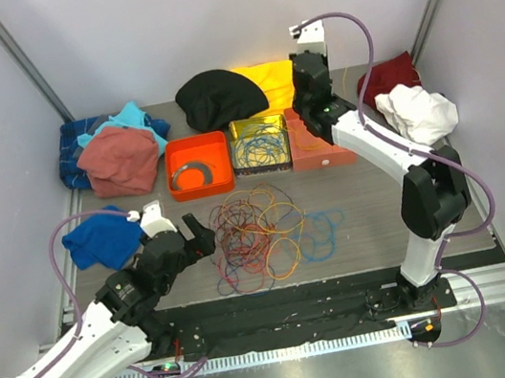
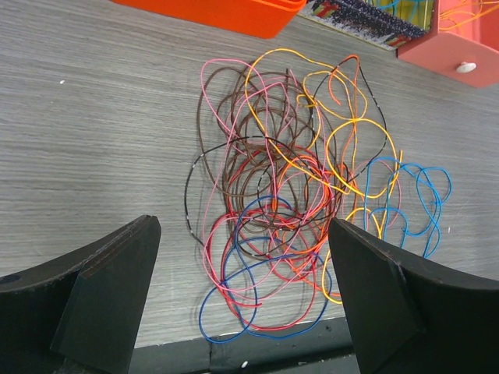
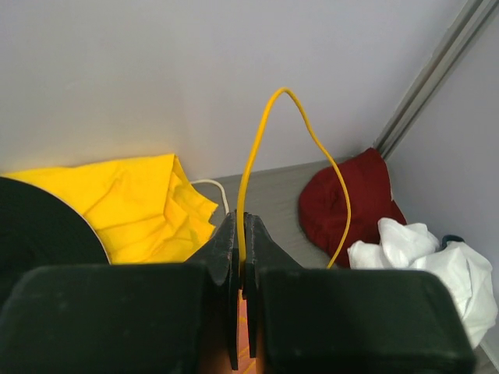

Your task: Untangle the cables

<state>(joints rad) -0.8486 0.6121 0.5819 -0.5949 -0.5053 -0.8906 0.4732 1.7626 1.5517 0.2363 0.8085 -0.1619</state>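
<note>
Top external has the cables [image 1: 260,236] heaped in a tangle mid-bench, toward the near edge, and the left gripper [image 2: 242,226] hangs just over their left side, jaws spread wide and holding nothing. Right gripper [image 3: 240,220] is raised toward the far right corner, jaws pinched tight on one yellow cable [image 3: 257,132] that arches above the fingertips and drops away to the right.

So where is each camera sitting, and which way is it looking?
Top external: above and behind, looking down at the table; left arm and right arm show.
Left wrist: on the left arm, facing the cable tangle; its open fingers show.
Right wrist: facing the back wall; its shut fingers pinch a yellow cable.
Top and left wrist share the tangle.
</note>
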